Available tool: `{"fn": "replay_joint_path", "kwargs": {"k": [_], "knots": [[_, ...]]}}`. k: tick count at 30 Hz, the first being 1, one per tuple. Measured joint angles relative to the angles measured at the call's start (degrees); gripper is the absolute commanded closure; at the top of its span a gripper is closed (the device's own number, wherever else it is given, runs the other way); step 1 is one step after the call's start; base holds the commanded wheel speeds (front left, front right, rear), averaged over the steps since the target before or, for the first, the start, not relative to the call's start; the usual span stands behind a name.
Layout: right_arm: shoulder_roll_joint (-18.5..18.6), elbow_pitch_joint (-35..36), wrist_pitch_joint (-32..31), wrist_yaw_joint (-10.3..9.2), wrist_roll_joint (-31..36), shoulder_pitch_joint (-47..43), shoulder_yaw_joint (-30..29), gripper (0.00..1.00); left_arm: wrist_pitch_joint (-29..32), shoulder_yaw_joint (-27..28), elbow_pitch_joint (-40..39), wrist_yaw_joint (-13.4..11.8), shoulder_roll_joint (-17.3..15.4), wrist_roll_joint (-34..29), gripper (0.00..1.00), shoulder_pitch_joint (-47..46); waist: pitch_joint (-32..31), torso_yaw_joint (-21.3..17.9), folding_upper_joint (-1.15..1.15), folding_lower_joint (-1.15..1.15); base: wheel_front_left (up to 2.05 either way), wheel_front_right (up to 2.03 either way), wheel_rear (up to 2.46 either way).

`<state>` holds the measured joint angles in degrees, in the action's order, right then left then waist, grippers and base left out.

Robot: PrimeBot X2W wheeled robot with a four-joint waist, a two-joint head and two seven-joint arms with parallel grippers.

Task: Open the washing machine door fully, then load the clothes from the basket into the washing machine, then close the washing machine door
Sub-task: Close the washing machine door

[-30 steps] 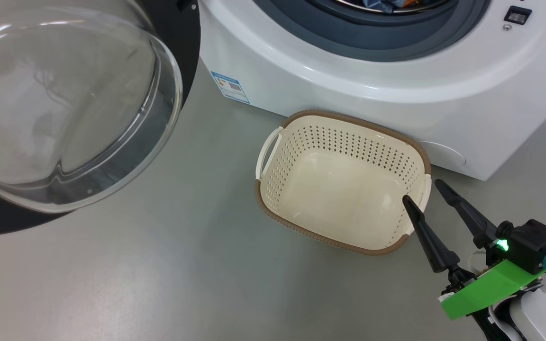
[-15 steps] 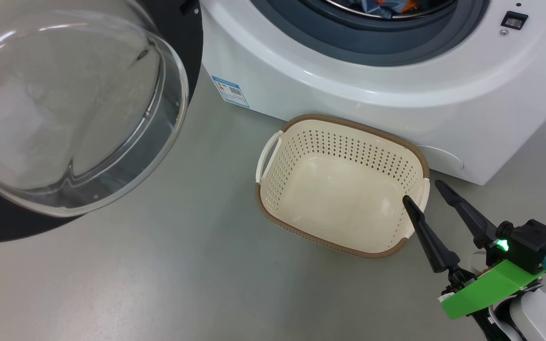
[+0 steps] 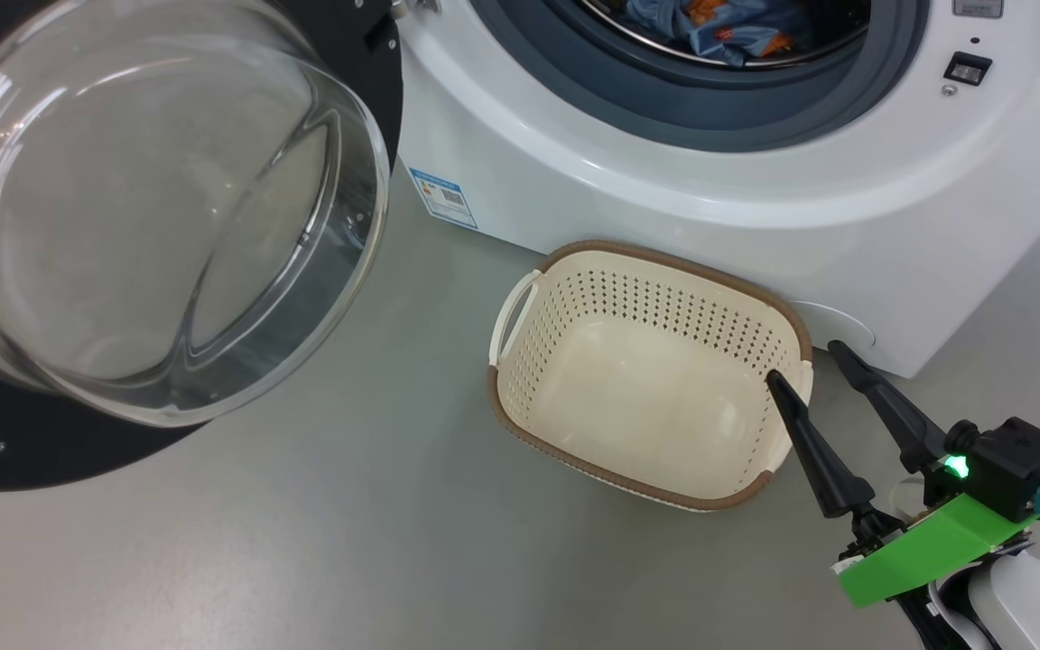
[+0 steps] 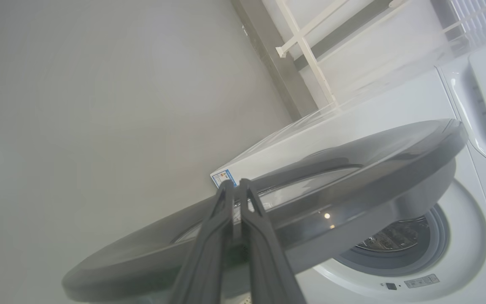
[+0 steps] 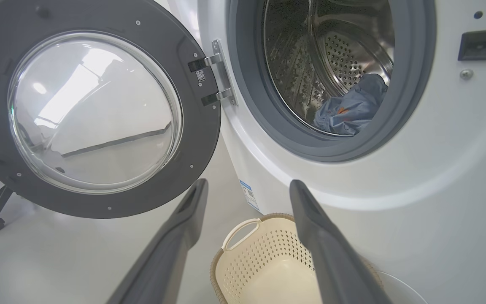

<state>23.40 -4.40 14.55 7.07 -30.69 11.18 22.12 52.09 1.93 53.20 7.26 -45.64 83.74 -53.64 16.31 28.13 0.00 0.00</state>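
Evidently loading's done — basket (image 3: 646, 298) empty, clothes (image 3: 710, 23) in the drum (image 5: 344, 55). Next, push the washing machine door (image 3: 168, 226) shut; left claw (image 4: 234, 182) pinched, right claw (image 3: 803, 361) wide, empty.

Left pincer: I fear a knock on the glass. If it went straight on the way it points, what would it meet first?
The washing machine door: the shut left pincer points at its dark outer side, seemingly near the rim. Whether they already touch I cannot tell.
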Motion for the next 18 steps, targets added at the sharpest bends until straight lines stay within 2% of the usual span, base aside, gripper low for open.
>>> {"fn": "replay_joint_path", "kwargs": {"k": [14, 18], "knots": [[-1.1, 0.1, 0.0, 0.00, 0.0, -1.4, -0.6, 0.00, 7.9, -1.2, -7.3, 0.0, 0.1, 3.0, 1.00, 4.7, -2.3, 0.4, 0.00, 0.00, 0.00, 0.00, 0.00], [-1.5, 0.1, 0.0, 0.00, 0.0, -1.5, -0.6, 0.00, 9.2, -1.8, -9.6, 0.0, 1.8, 3.6, 1.00, 6.3, -2.9, 0.4, 0.00, 0.00, 0.00, 0.00, 0.00]]}}
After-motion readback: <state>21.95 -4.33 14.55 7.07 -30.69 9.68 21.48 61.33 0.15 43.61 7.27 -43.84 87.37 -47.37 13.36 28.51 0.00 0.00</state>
